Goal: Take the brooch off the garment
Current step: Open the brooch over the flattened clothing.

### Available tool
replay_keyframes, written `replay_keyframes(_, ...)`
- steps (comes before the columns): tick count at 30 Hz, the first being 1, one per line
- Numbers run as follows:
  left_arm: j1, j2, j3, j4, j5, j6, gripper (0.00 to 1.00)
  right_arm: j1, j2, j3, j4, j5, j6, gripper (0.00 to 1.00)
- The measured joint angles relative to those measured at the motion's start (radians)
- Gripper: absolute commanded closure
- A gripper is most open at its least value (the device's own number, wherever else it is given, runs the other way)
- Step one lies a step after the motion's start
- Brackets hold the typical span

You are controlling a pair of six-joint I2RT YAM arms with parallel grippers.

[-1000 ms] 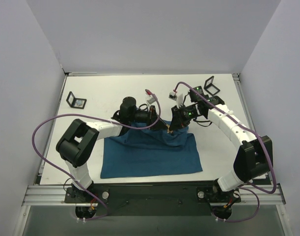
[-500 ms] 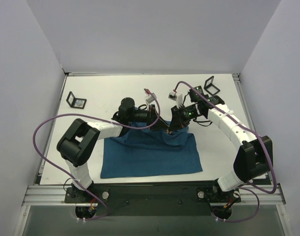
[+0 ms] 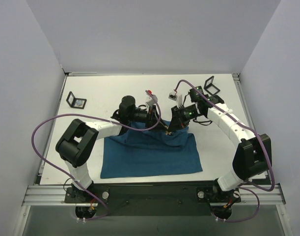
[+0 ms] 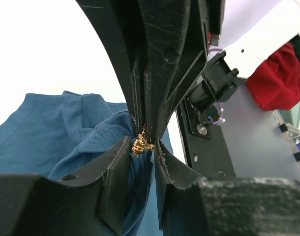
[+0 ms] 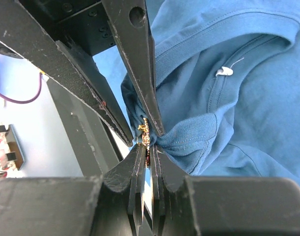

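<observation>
My left pincer [image 4: 143, 151] pinches a fold of the dark teal-blue cotton T-shirt [image 4: 51, 128]. My right pincer [image 5: 148, 150], nearly shut, grips the tiny gold flower-like brooch [image 5: 145, 133]

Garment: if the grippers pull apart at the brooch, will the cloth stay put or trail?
Likely floppy: the garment bunches into soft folds where the left gripper pinches it, so it should stretch and trail. Probably light: that one pinch holds a fold raised. The brooch, at the tips of the right gripper, may drag cloth along.
</observation>
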Motion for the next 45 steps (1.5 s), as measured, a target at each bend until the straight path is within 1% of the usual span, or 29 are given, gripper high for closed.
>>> replay_keyframes(4, 0.002, -0.007, 0.003, -0.031, 0.018, 0.043, 0.64, 0.000, 0.007, 0.002, -0.002, -0.018, 0.000, 1.00)
replay_keyframes(8, 0.002, -0.008, 0.004, -0.030, 0.040, 0.052, 0.65, 0.000, 0.010, 0.006, -0.017, -0.030, -0.004, 1.00)
replay_keyframes(13, 0.006, -0.008, 0.004, 0.012, 0.061, 0.019, 0.70, -0.006, 0.021, 0.020, -0.039, -0.066, -0.005, 1.00)
replay_keyframes(16, 0.011, -0.008, 0.004, 0.035, 0.072, -0.001, 0.75, -0.008, 0.022, 0.029, -0.045, -0.083, -0.011, 1.00)
replay_keyframes(21, 0.014, -0.008, 0.004, 0.050, 0.086, -0.008, 0.75, -0.011, 0.023, 0.033, -0.053, -0.099, -0.021, 1.00)
replay_keyframes(28, 0.014, -0.008, 0.004, 0.050, 0.095, -0.005, 0.65, -0.013, 0.041, 0.042, -0.067, -0.117, -0.026, 1.00)
replay_keyframes(32, 0.014, -0.008, 0.004, 0.051, 0.101, -0.005, 0.64, -0.013, 0.046, 0.048, -0.073, -0.119, -0.026, 1.00)
replay_keyframes(36, 0.014, -0.008, 0.004, 0.051, 0.107, -0.005, 0.65, -0.013, 0.052, 0.049, -0.079, -0.126, -0.026, 1.00)
replay_keyframes(39, 0.014, -0.008, 0.004, 0.051, 0.111, -0.004, 0.68, -0.014, 0.054, 0.050, -0.083, -0.132, -0.027, 1.00)
replay_keyframes(40, 0.014, -0.008, 0.004, 0.051, 0.112, -0.004, 0.71, -0.014, 0.054, 0.050, -0.085, -0.135, -0.027, 1.00)
replay_keyframes(45, 0.015, -0.008, 0.004, 0.045, 0.113, 0.015, 0.72, -0.014, 0.054, 0.052, -0.092, -0.139, -0.029, 1.00)
